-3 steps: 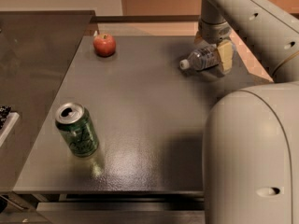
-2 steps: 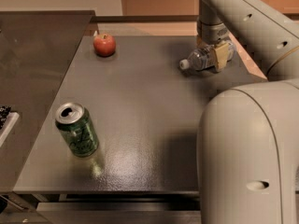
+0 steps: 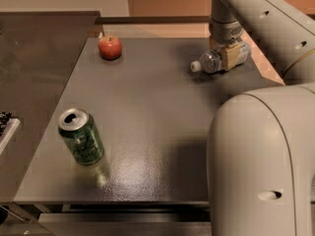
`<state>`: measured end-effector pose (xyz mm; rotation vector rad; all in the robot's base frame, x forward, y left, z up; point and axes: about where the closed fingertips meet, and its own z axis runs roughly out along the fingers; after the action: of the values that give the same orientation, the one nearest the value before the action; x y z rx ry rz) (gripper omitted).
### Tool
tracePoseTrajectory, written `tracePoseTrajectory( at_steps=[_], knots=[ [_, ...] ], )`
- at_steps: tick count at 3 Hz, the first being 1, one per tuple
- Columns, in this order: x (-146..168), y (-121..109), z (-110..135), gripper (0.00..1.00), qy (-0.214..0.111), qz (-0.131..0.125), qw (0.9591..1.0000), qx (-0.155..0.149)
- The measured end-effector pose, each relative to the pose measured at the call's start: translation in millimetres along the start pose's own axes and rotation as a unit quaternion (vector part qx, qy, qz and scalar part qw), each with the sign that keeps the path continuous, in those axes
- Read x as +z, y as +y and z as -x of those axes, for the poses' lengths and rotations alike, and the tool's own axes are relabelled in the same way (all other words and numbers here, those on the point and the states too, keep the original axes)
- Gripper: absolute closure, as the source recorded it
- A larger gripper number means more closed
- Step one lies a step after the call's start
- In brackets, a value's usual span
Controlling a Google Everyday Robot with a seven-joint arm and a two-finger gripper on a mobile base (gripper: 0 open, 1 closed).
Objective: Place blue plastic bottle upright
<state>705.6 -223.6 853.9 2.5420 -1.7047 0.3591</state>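
The blue plastic bottle [image 3: 210, 62] lies on its side at the far right of the grey table [image 3: 157, 107], its white cap pointing left. My gripper [image 3: 230, 56] comes down from above and is shut around the bottle's middle, with a tan finger pad [image 3: 228, 57] across its label. The bottle's right end sticks out past the finger. I cannot tell whether the bottle rests on the tabletop or hangs just above it.
A green soda can [image 3: 81, 137] stands upright at the front left. A red apple [image 3: 110, 47] sits at the back left. The robot's white arm housing [image 3: 261, 166] fills the front right. A darker counter [image 3: 34, 73] adjoins the table's left side.
The gripper has closed around the bottle. The bottle still lies sideways. The can and apple have not moved.
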Motion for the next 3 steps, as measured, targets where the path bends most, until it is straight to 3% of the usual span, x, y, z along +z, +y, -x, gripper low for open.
tracePoseTrajectory(
  at_steps=[1, 2, 3],
  knots=[
    [-14.2, -1.1, 4.9, 1.00, -0.031, -0.012, 0.9991, 0.025],
    [-32.7, -7.1, 12.4, 1.00, -0.074, -0.037, 0.9949, 0.057],
    [-51.3, -15.0, 21.6, 1.00, -0.128, -0.067, 0.9852, 0.092]
  ],
)
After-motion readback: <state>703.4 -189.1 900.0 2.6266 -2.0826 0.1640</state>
